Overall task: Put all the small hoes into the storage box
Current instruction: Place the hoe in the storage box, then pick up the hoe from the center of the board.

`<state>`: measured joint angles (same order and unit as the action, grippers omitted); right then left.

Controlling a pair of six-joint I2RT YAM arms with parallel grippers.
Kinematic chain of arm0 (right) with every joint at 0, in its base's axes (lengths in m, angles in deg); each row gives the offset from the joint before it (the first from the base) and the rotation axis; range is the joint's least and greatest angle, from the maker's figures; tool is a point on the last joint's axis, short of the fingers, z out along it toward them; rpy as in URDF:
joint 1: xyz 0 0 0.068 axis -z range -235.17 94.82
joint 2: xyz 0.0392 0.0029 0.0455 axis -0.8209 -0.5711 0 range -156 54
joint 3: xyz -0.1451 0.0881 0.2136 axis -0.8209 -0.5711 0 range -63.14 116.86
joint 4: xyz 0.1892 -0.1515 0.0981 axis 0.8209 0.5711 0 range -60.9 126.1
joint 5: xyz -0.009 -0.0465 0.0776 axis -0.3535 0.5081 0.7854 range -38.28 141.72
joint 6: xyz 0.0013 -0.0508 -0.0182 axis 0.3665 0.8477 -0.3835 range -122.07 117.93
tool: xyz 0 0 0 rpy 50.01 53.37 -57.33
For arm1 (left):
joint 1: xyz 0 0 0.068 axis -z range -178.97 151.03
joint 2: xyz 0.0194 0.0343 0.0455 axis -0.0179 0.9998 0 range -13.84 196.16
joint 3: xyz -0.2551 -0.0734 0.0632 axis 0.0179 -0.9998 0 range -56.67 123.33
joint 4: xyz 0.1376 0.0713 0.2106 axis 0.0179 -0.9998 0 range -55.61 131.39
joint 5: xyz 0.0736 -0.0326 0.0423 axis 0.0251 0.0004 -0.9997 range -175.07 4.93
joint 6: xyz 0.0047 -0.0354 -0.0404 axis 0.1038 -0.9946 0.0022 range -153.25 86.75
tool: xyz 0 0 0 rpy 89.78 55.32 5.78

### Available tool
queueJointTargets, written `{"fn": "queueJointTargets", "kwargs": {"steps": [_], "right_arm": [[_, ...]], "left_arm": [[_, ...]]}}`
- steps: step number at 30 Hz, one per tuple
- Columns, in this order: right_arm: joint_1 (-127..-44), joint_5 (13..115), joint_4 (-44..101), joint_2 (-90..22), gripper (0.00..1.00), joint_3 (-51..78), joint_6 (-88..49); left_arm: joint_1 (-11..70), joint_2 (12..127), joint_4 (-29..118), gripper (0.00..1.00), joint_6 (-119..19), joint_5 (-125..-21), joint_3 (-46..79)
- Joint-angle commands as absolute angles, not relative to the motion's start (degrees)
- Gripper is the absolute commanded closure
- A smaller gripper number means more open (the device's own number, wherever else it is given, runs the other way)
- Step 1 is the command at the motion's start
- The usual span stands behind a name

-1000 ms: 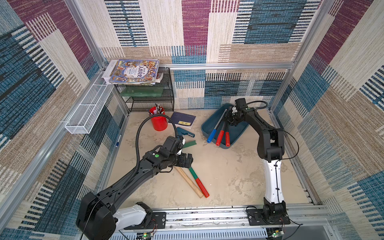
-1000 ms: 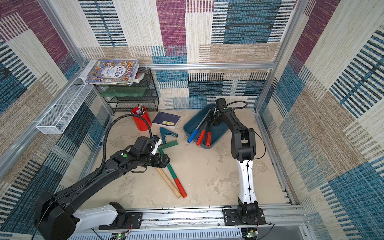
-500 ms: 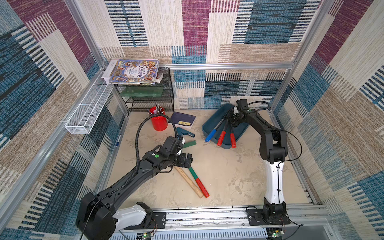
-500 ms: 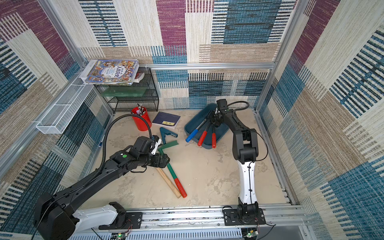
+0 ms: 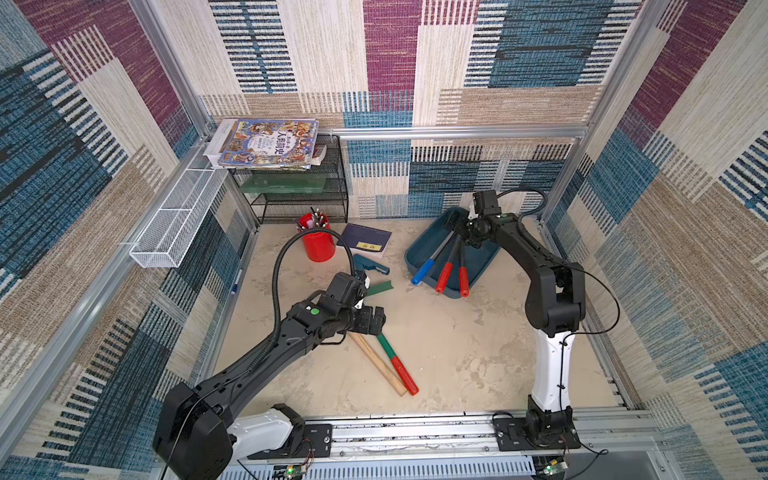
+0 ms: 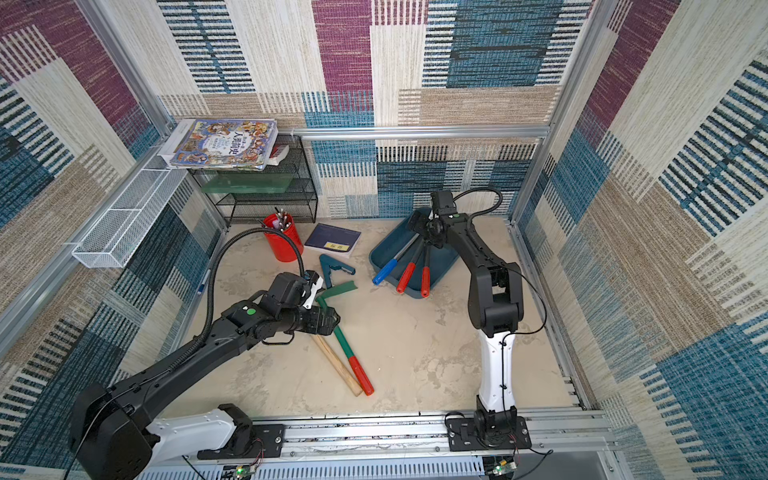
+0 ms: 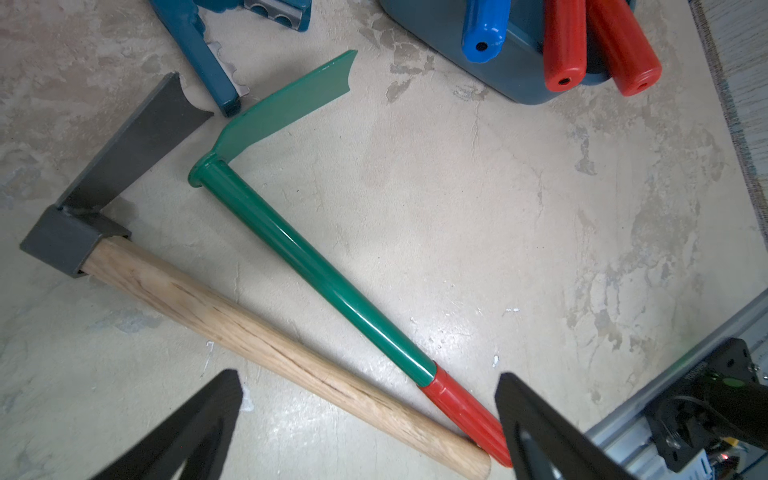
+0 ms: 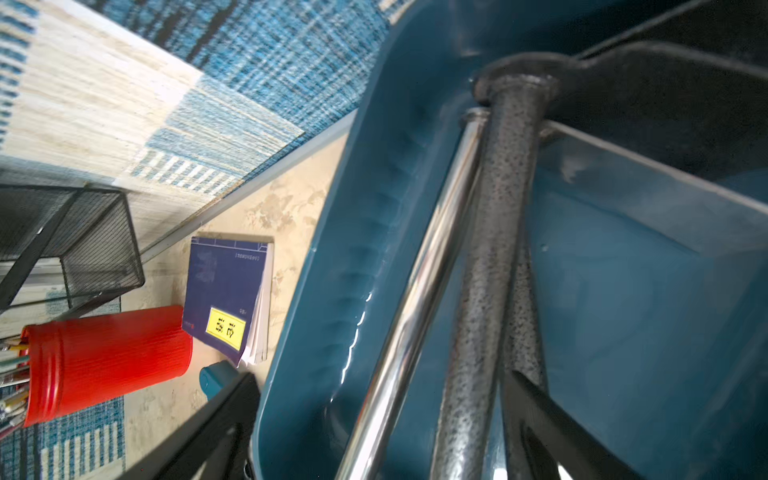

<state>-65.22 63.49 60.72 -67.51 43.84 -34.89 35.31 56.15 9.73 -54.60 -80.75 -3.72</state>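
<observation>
Three long-handled tools [image 5: 444,277] lie in the storage box [image 8: 328,266] beneath the right claw [image 8: 377,374], whose fingers are spread wide and grip nothing. Between those fingers runs the dark speckled shaft that I take for the small hoe [image 8: 494,257], its black blade lying ahead of the fingertips at the box's end. A chrome-shafted tool [image 8: 419,266] lies against it on the claw's side nearer the red pen cup [image 8: 104,357]. A second speckled shaft is half hidden on the opposite side, right at one finger. The hoe looks delivered, so the step in hand is getting clear.

Do that by rising straight off the shafts with the fingers apart. One finger seems to hang outside the box wall and its partner sits close among the shafts, so a sideways sweep could hook a tool or shove the box. On the claw's wrist side the tools' plastic grips [image 6: 424,282] overhang the rim, and a snag might tip them out.

Well away, the left claw [image 7: 368,374], likewise spread and empty, hovers over a green hoe [image 7: 307,266] and a wooden-handled hoe [image 7: 232,324]
</observation>
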Motion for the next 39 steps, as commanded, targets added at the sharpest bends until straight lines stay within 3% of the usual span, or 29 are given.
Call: {"fn": "queueJointTargets", "kwargs": {"steps": [1,18,27,39], "right_arm": [[-66.3,58.9,56.7,-63.7,0.05,41.3,-31.7],[-77.5,47.1,51.9,-47.7,0.04,28.2,-19.9],[-87.2,43.8,52.1,-43.5,0.17,22.6,-14.9],[-98.3,43.1,52.8,-41.8,0.24,14.5,-16.6]], "left_arm": [[35.4,56.6,10.5,0.01,-55.7,-82.8,-3.1],[35.3,57.7,10.9,0.00,-58.4,-87.0,-2.5],[35.0,58.3,9.2,0.00,-59.7,-90.9,-1.4],[28.9,56.3,7.1,0.00,-63.3,-89.7,-2.5]]}}
